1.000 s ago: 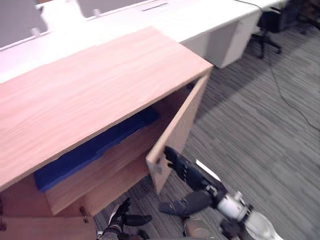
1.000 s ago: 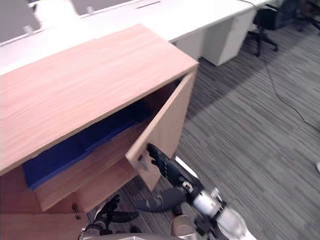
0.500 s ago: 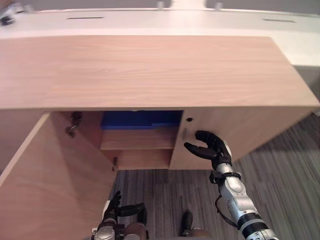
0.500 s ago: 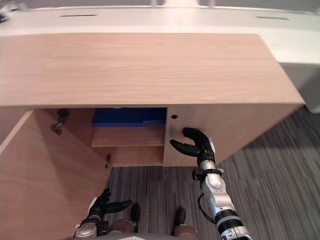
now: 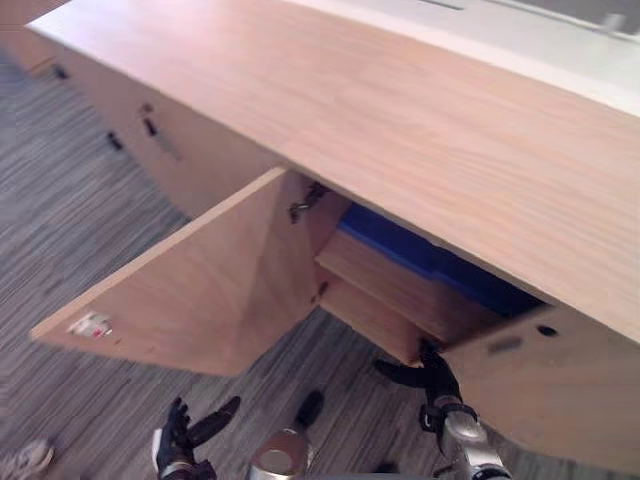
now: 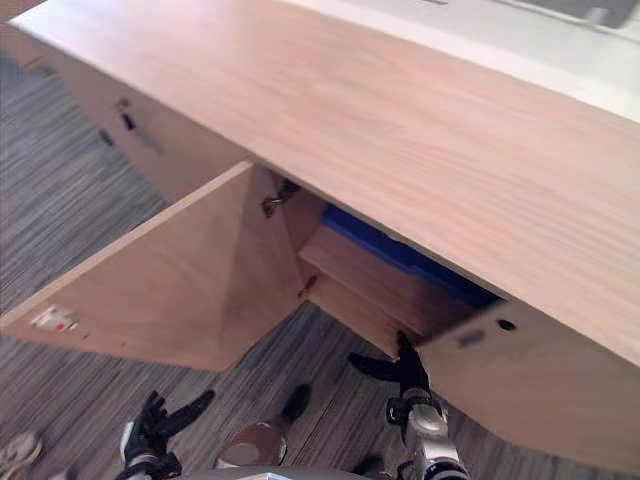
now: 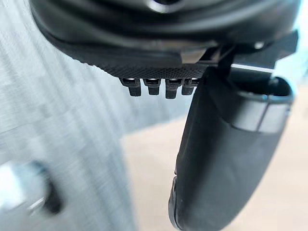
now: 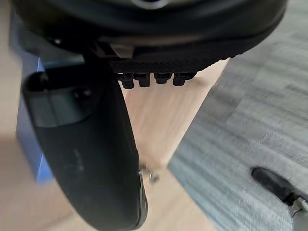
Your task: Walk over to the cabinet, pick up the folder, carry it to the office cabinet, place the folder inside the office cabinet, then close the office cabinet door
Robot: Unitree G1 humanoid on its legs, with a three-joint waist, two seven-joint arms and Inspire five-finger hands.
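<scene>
The right hand point(image 5: 434, 378) is raised at the lower inner corner of the right-hand door point(image 5: 540, 400) of the office cabinet point(image 5: 400, 120). Its fingers reach up against the door's edge, its thumb sticks out sideways, and it has hold of nothing. That door stands nearly shut and carries a small dark keyhole point(image 5: 546, 329) near its top. Just past the hand, the blue folder point(image 5: 430, 260) lies flat on the upper shelf point(image 5: 400, 290) inside, partly hidden under the cabinet's top.

The left-hand door point(image 5: 210, 300) swings wide open over the grey striped carpet point(image 5: 60, 220), with metal hinges point(image 5: 303, 203) at its inner edge. Something small and white with a red spot point(image 5: 90, 323) sits near its outer corner; it is too small to make out what it is or to read any print on it.

The left hand point(image 5: 178, 438) hangs low over the carpet, well apart from the open door, with its fingers spread and empty.

A neighbouring cabinet front point(image 5: 180, 150) with dark handles runs off beyond the open door. A white tabletop point(image 5: 540, 55) lies behind the cabinet, and a light shoe point(image 5: 22, 462) shows at the carpet's near edge.

Against half a second ago the camera has swung, so the cabinet is seen at a slant. The folder is on the same shelf, the left-hand door is as open as before, and the right hand is lower on the door's edge.
</scene>
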